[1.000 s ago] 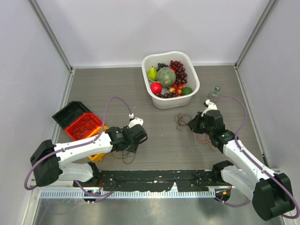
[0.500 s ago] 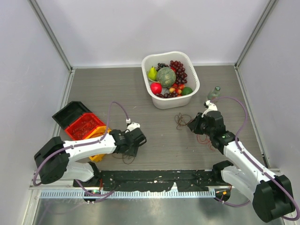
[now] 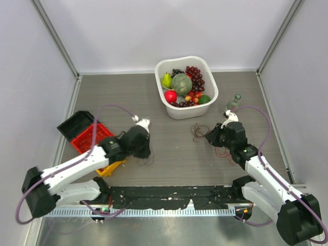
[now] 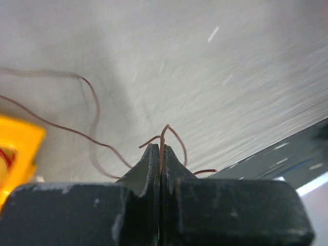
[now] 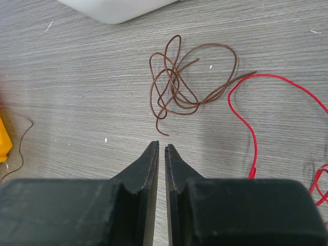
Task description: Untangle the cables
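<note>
Two of the cables lie loose on the table: a brown tangle (image 3: 197, 131) (image 5: 174, 87) and, to its right, a thin red one (image 3: 223, 152) (image 5: 251, 133). My right gripper (image 3: 208, 136) (image 5: 162, 147) hovers just short of the brown tangle. Its jaws are open by only a narrow slit, with nothing between them. Left of centre, my left gripper (image 3: 145, 154) (image 4: 161, 148) is shut on another thin brown cable (image 4: 92, 102). It pinches a bend of it above the table, and the loose loops trail down towards the left.
A white basin (image 3: 212, 82) of fruit stands at the back centre, with a small bottle (image 3: 234, 101) to its right. Black, red and yellow bins (image 3: 89, 136) stand in a row at the left, close beside the left arm. A black mat (image 3: 169, 193) runs along the near edge.
My left gripper has shut on the brown cable and moved back, lifting it. The right arm has barely moved.
</note>
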You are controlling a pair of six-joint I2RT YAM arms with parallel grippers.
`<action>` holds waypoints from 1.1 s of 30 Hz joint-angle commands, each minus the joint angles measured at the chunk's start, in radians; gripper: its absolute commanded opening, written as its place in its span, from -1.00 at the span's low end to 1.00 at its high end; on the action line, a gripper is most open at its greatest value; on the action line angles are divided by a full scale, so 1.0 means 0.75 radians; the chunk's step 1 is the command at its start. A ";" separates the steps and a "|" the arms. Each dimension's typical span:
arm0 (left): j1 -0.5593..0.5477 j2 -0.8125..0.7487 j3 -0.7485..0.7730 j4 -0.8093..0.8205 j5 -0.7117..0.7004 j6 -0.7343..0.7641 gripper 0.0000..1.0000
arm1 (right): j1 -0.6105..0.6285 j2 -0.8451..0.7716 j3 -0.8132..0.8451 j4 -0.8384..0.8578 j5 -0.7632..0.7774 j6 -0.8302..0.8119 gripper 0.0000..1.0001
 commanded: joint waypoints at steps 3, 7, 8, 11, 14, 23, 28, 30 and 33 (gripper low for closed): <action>0.289 -0.310 0.330 0.119 -0.012 0.232 -1.00 | -0.001 0.003 -0.004 0.063 -0.016 -0.017 -0.70; 0.582 -0.300 0.520 0.060 0.027 0.318 -1.00 | -0.003 0.007 -0.004 0.069 -0.043 -0.021 -0.70; 0.647 -0.292 0.565 0.048 0.023 0.335 -1.00 | -0.001 0.001 -0.006 0.071 -0.049 -0.019 -0.70; 0.835 -0.251 0.665 0.029 0.017 0.347 -1.00 | -0.003 -0.012 -0.011 0.078 -0.061 -0.017 -0.70; 1.036 -0.161 0.749 0.000 0.057 0.308 -1.00 | -0.003 -0.018 -0.025 0.094 -0.088 -0.015 -0.70; 1.329 -0.042 0.784 0.086 -0.057 0.280 -1.00 | -0.003 -0.046 -0.045 0.125 -0.176 0.003 -0.70; 1.376 -0.003 0.866 0.078 -0.200 0.376 -1.00 | 0.001 -0.044 -0.056 0.149 -0.223 0.013 -0.70; 1.390 0.009 0.872 0.088 -0.259 0.394 -1.00 | -0.003 -0.046 -0.052 0.149 -0.231 0.015 -0.70; 1.421 0.040 0.858 0.094 -0.272 0.396 -1.00 | -0.003 -0.050 -0.049 0.151 -0.239 0.015 -0.70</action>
